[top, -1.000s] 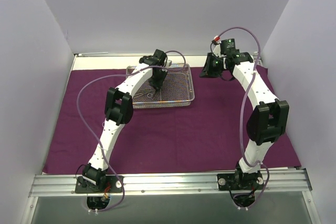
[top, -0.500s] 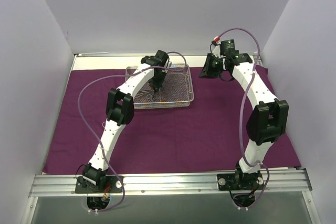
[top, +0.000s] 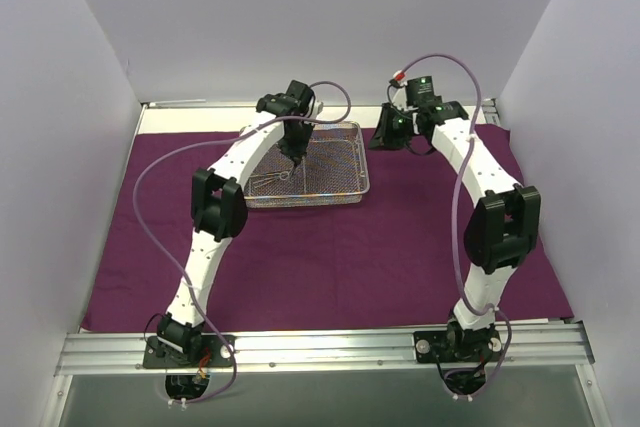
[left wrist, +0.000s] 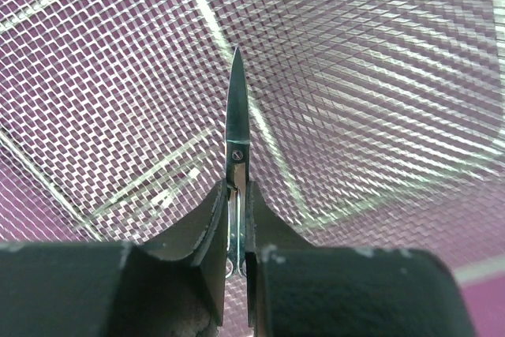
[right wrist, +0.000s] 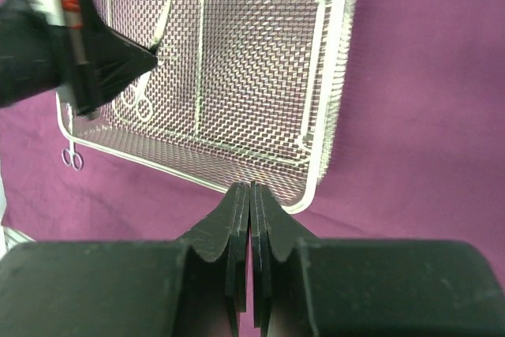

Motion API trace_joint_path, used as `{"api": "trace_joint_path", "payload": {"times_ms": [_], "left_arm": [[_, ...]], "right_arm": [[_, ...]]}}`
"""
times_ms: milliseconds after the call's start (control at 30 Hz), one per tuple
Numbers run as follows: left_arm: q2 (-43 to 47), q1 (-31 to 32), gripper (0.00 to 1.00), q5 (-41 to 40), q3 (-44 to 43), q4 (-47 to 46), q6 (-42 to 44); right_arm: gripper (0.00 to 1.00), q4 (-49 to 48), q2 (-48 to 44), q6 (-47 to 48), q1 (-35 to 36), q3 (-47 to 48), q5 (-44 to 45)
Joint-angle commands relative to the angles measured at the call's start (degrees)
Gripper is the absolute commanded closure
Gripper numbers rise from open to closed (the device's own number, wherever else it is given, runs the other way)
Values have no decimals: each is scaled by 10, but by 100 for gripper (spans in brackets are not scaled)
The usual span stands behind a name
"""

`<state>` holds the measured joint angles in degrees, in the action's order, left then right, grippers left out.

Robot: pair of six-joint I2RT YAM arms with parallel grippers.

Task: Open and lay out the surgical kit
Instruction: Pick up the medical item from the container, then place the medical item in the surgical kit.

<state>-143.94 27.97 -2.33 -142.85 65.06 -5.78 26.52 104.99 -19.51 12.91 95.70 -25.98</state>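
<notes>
Left gripper (left wrist: 235, 195), newly pinching scissors (left wrist: 237, 132), lifts them off the 12 o'clock tray (top: 320, 203) for layout; right gripper (right wrist: 250, 195) pressed together.

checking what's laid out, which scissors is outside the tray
The pair with ring handles on the purple cloth, just outside the mesh tray's rim. A second pair is clamped in the left pincer, a third lies inside the tray.

The tray (top: 310, 204) lies on the cloth (top: 350, 257), toward the back; scissors (left wrist: 237, 120) above it.
</notes>
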Motion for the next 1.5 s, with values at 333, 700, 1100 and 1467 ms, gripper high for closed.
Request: {"api": "trace_joint_path", "payload": {"times_ms": [333, 700, 1100, 1467], "left_arm": [[153, -5, 98, 138, 98, -76, -68], [215, -3, 98, 172, 156, -114, -105], [225, -5, 98, 178, 165, -109, -96], [238, -35, 98, 124, 171, -72, -65]], "right_arm": [[78, -101, 62, -100, 42, 36, -72], [63, -232, 120, -255, 62, 53, -89], [63, -238, 162, -271, 84, 97, -96], [59, -182, 125, -236, 63, 132, -58]]}}
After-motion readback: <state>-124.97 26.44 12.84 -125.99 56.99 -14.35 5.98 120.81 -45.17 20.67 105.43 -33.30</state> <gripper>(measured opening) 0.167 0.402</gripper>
